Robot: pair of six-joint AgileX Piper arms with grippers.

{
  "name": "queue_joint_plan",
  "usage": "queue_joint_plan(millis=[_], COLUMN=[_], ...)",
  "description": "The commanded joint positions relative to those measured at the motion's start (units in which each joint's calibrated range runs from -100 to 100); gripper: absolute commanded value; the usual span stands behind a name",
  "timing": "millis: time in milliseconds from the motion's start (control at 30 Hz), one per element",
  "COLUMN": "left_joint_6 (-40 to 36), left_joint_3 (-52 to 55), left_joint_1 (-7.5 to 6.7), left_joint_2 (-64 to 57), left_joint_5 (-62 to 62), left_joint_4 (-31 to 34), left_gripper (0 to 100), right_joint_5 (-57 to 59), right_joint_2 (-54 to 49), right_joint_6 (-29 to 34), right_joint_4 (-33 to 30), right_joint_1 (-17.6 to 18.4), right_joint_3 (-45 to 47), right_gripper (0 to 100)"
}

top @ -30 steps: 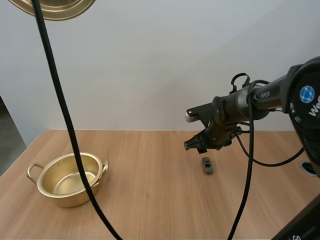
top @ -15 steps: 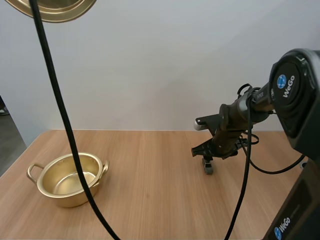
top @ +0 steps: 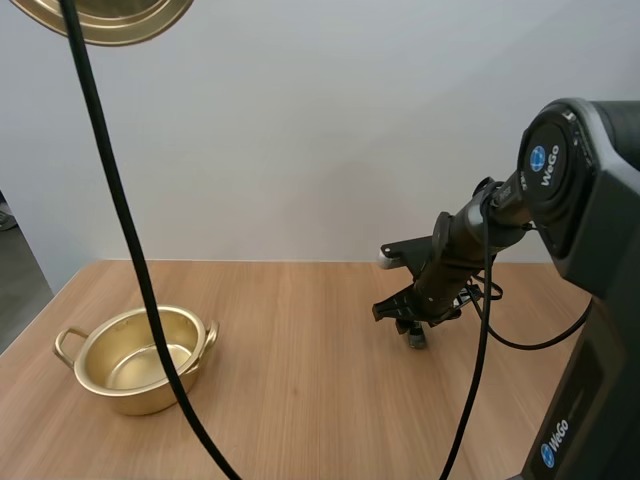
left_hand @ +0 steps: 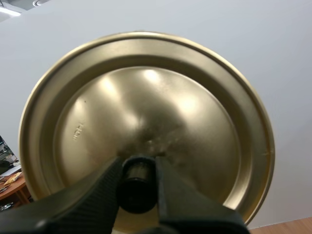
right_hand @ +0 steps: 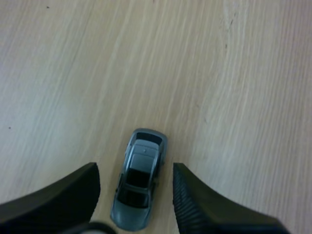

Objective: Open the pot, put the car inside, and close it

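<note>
- High view: The right gripper (top: pixel 411 320) hangs low over the small grey car (top: pixel 416 340) at the right of the pale wood-grain tabletop (top: pixel 300 400). It is well apart from the open pot (top: pixel 135 358) at the left. The pot is round, thin golden metal with two loop handles, and its lid (top: pixel 110 18) is held high above.
- Left wrist view: The left gripper (left_hand: pixel 138 165) pinches the lid's black knob (left_hand: pixel 136 190). The lid's round face is brushed gold, shallowly curved and rimmed. Keeping it high and steady would likely leave the pot mouth free.
- Right wrist view: The right gripper's spread fingers (right_hand: pixel 63 195), ribbed on their inner faces, flank the car, neither visibly touching it. The car looks hard, glossy and rounded, so it may slip. The squeeze is best made mid-body on its flanks, with the tips close to the wood and closing gently.
</note>
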Motion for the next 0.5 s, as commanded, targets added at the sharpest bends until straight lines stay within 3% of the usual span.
queue_joint_plan(millis=[0, 133, 300, 467], left_joint_6=[0.0, 0.1, 0.1, 0.1], left_joint_3=[0.0, 0.0, -0.2, -1.4], left_joint_1=[0.02, 0.02, 0.02, 0.02], left_joint_2=[0.0, 0.0, -0.4, -0.9], left_joint_5=[0.6, 2.3, 2.5, 2.5], left_joint_4=[0.0, 0.3, 0.8, -0.1], left_gripper=[0, 0, 0, 0], right_joint_5=[0.8, -0.6, -3.6, 1.6], right_joint_2=[1.3, 4.0, 4.7, -1.2], right_joint_6=[0.1, 0.1, -4.0, -15.7], right_joint_4=[0.0, -0.2, 1.1, 15.6], right_joint_1=[0.0, 0.0, 0.0, 3.1], right_joint_3=[-1.2, -2.2, -3.0, -5.8], right_gripper=[52, 0, 0, 0])
